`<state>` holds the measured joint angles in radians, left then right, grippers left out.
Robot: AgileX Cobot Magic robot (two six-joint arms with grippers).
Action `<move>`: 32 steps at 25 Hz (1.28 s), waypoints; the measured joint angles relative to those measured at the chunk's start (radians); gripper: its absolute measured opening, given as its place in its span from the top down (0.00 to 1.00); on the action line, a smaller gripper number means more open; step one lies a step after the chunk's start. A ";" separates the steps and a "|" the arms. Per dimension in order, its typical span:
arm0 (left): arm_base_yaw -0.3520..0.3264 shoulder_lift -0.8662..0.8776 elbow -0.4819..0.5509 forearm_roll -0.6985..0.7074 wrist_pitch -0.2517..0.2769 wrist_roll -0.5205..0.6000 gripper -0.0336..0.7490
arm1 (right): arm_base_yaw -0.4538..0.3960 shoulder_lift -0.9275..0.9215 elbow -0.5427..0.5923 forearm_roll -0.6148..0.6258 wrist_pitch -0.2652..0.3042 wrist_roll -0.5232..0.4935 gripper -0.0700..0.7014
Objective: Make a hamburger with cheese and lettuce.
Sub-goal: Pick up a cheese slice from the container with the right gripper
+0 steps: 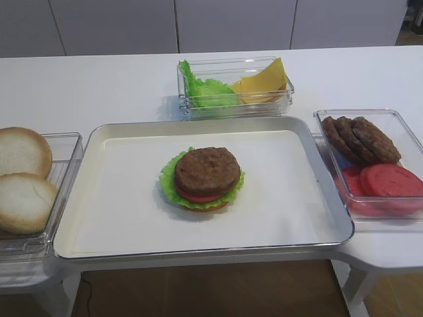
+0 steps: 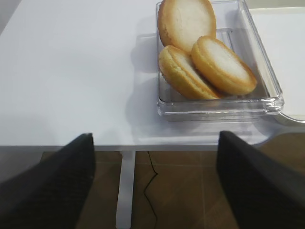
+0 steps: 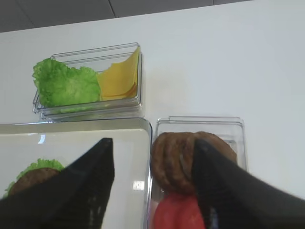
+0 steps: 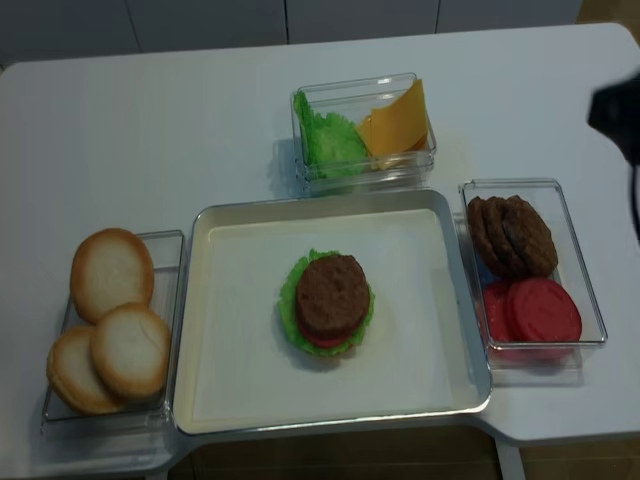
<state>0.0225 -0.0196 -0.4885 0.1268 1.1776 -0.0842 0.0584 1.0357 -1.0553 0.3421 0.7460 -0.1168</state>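
Note:
The hamburger (image 1: 201,178) (image 4: 327,303) sits in the middle of the metal tray (image 1: 112,224), brown patty on top of a tomato slice, green leaf and bun base. Behind the tray a clear box holds the lettuce (image 1: 205,89) (image 3: 64,83) on its left and the yellow cheese (image 1: 264,82) (image 3: 119,78) on its right. My right gripper (image 3: 152,143) hangs open and empty above the seam between the tray's right rim and the patty box, well short of the cheese. My left gripper (image 2: 155,138) is open and empty over the table's front edge, in front of the bun box.
A clear box of pale bun halves (image 1: 23,185) (image 2: 205,57) stands left of the tray. Right of the tray, another clear box (image 4: 575,250) holds loose brown patties (image 1: 360,139) (image 3: 183,160) and red tomato slices (image 1: 390,185). A dark part of the right arm (image 4: 615,110) shows at the far right.

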 joint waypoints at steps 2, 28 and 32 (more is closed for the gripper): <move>0.000 0.000 0.000 0.000 0.000 0.000 0.22 | 0.000 0.117 -0.078 0.041 -0.002 -0.043 0.40; 0.000 0.000 0.000 0.000 0.000 0.000 0.22 | 0.008 1.218 -1.009 0.359 0.172 -0.247 0.48; 0.000 0.000 0.000 0.000 0.000 0.000 0.22 | 0.012 1.253 -1.015 0.384 0.165 -0.273 0.49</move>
<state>0.0225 -0.0196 -0.4885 0.1268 1.1776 -0.0842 0.0699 2.2883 -2.0707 0.7259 0.9114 -0.3903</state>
